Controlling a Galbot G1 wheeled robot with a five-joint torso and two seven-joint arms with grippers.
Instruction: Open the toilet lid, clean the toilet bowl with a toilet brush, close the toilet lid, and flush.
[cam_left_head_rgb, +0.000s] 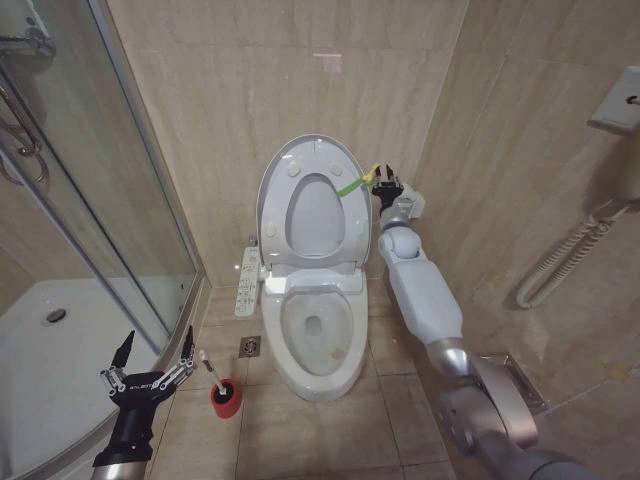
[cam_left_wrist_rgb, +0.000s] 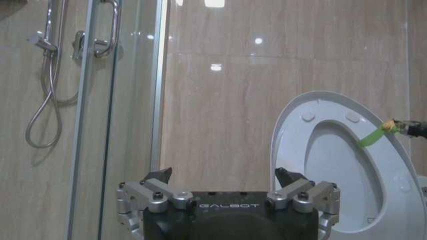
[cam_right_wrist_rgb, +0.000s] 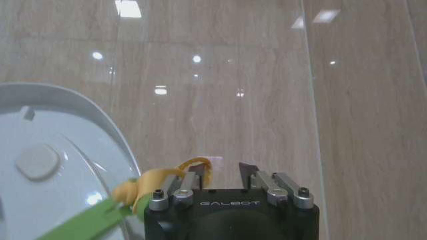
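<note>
Standing upright against the wall, the toilet lid (cam_left_head_rgb: 310, 190) is being let go of, right gripper (cam_left_head_rgb: 385, 184) jaws opening on its green strap. Left gripper (cam_left_head_rgb: 152, 352) is hanging open beside the toilet brush (cam_left_head_rgb: 216, 376).

Left arm: low at the robot's left, forearm rising from the bottom edge of the head view, wrist pointing forward and up.
Left pincer (cam_left_head_rgb: 158, 349): fingers (cam_left_wrist_rgb: 158, 177) spread wide apart, holding nothing.
Right arm: stretched far forward and up on the robot's right, elbow low, white forearm angled inward.
Right pincer (cam_left_head_rgb: 383, 181): fingers (cam_right_wrist_rgb: 248, 171) a narrow gap apart.
</note>
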